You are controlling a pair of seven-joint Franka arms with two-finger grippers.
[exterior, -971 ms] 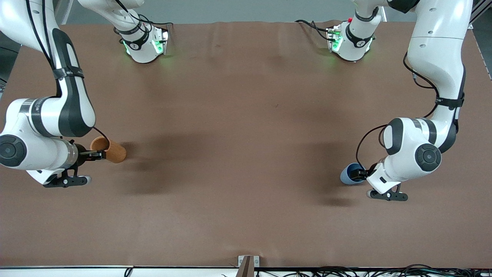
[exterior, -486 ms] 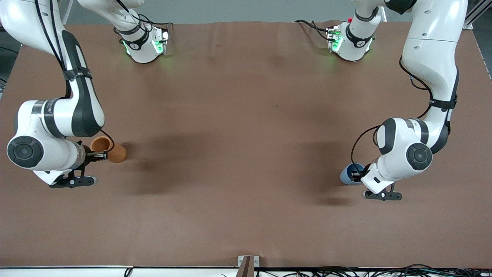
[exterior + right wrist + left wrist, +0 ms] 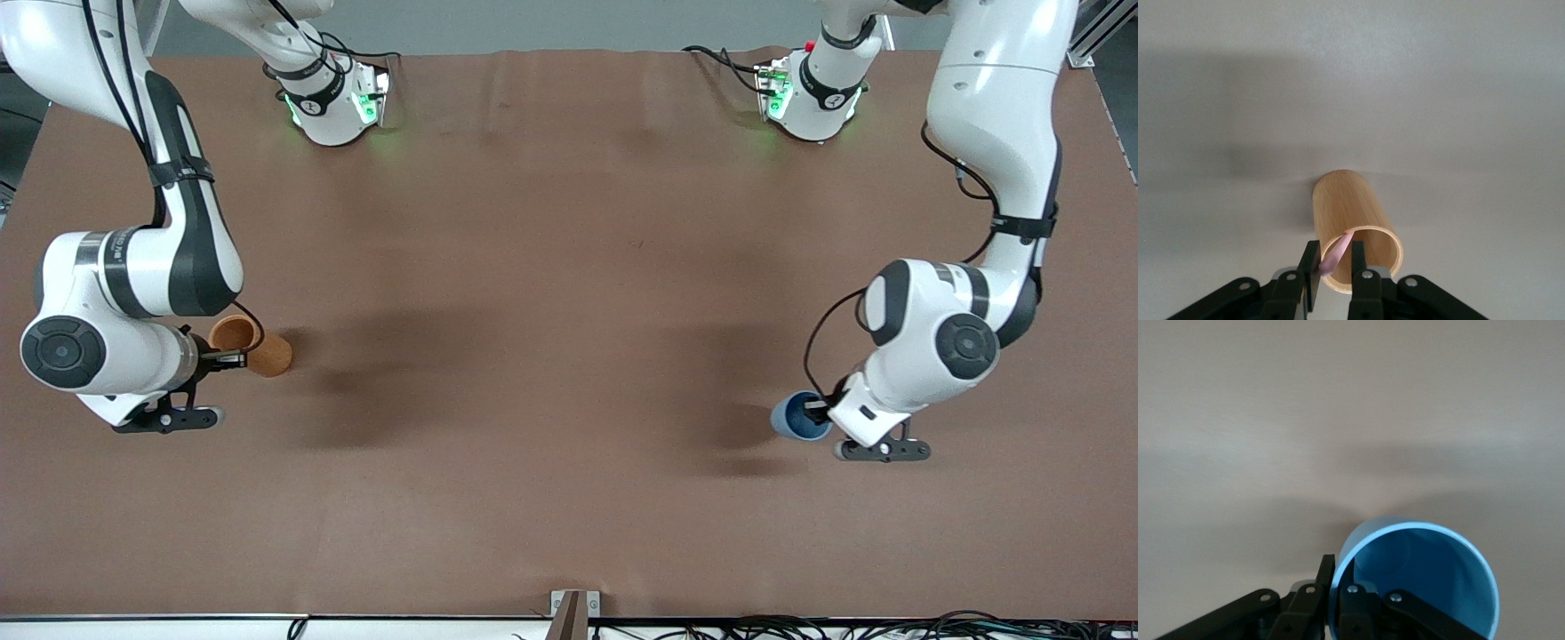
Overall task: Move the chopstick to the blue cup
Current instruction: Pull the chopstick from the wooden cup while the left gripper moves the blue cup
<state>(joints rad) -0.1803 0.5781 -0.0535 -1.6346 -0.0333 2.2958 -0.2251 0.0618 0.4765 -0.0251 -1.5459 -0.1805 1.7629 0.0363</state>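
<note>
The blue cup (image 3: pixel 794 420) is at the left arm's end of the table. My left gripper (image 3: pixel 816 411) is shut on its rim, one finger inside and one outside. The left wrist view shows the cup's (image 3: pixel 1431 580) light blue inside with nothing in it, held by the left gripper (image 3: pixel 1336 577). At the right arm's end stands an orange-brown cup (image 3: pixel 267 353). My right gripper (image 3: pixel 233 358) is closing at its rim. In the right wrist view a pale pink chopstick (image 3: pixel 1336 252) pokes out of that cup (image 3: pixel 1345 207) between the right gripper's (image 3: pixel 1335 259) fingers.
The brown table cover (image 3: pixel 569 356) is bare between the two cups. The two arm bases (image 3: pixel 333 107) stand along the edge farthest from the front camera. Cables (image 3: pixel 800 627) lie along the nearest edge.
My left gripper has moved the blue cup a little nearer to the front camera and toward the table's middle. The right arm shifted slightly; the orange-brown cup has barely moved.
</note>
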